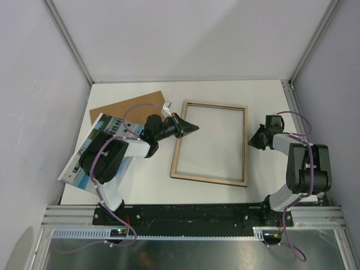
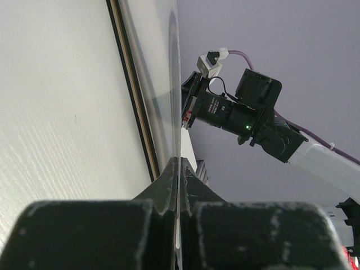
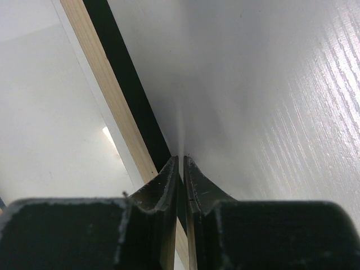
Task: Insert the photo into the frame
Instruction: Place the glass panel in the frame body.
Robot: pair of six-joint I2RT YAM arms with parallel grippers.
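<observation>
One frame [image 1: 208,179]; one photo [image 1: 75,166]; one brown backing board [image 1: 128,107].

A plain brown board [image 1: 126,109] is seen lying flat on the white table [image 1: 225,90], at the upper left. Grey walls [image 1: 185,34] are seen behind, and metal rails [image 1: 73,215] along the bottom.

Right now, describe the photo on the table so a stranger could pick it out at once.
On the white table, look at the left edge, under the left arm. The photo lies slanted there: the only printed sheet, blue and white, unlike the plain brown board behind it and the open wooden frame.
</observation>
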